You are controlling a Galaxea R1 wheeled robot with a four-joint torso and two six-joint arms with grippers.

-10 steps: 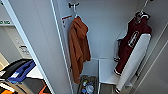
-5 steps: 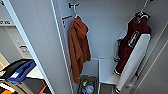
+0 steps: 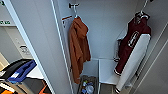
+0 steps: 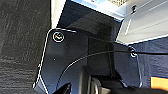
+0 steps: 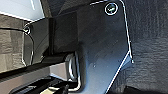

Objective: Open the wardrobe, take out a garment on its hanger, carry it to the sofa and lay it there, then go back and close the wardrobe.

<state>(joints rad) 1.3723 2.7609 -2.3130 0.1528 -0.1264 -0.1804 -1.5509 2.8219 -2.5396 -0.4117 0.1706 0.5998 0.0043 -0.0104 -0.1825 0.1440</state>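
Since the wardrobe (image 3: 40,37) stands open, we look inside it from left to right: an orange-rust hooded garment (image 3: 78,48) hangs from a hook at the wardrobe's left wall, a bin of small items (image 3: 87,86) sits at its floor, and the garment (image 3: 132,47) hangs at its right on the hanger (image 3: 142,15). We judge it soft and light (sleeves will swing), best taken at the hanger's hook. Whether our grippers are open or closed we cannot tell
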